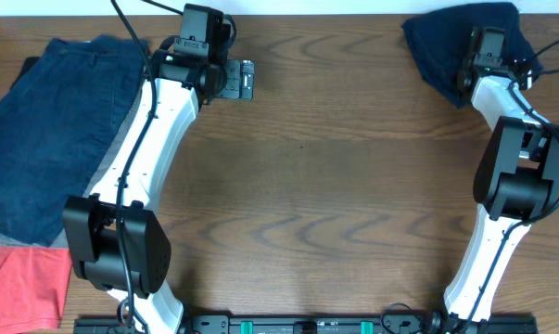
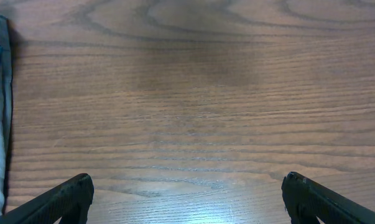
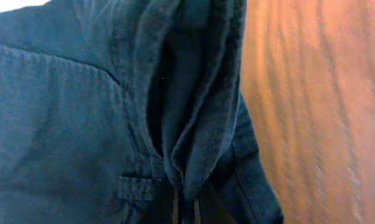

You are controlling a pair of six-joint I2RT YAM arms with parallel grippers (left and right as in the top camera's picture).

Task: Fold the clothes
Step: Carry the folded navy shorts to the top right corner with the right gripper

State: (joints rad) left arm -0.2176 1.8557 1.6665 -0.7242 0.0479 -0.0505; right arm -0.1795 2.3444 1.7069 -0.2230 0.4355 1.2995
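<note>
Two arms reach up the wooden table [image 1: 353, 186] from its near edge. The right gripper [image 1: 488, 44] sits at the far right corner, on top of the navy-blue shorts [image 1: 437, 46], which lie there bunched in a dark heap that runs up to the table's far edge.

Through the right wrist camera the cloth fills most of the view. There is a seamed panel on the left, and deep upright folds gather downward into the gripper [image 3: 186, 211]. Its fingers are closed almost together, with a ridge of the fabric pinched between them. Bare wood shows to the right of the cloth.

The left gripper [image 1: 235, 80] is over bare wood near the far edge, left of centre. Its fingers [image 2: 63, 199] are spread wide apart, and only wood grain shows between them. They do not touch the table.

Just beside this gripper, on its left, begins a pair of faded denim-blue shorts [image 1: 47, 139], laid out flat along the table's left side. A coral-red garment [image 1: 19, 283] lies at the near left corner, meeting the lower edge of the denim pair. Both are well apart from the navy-blue shorts.
</note>
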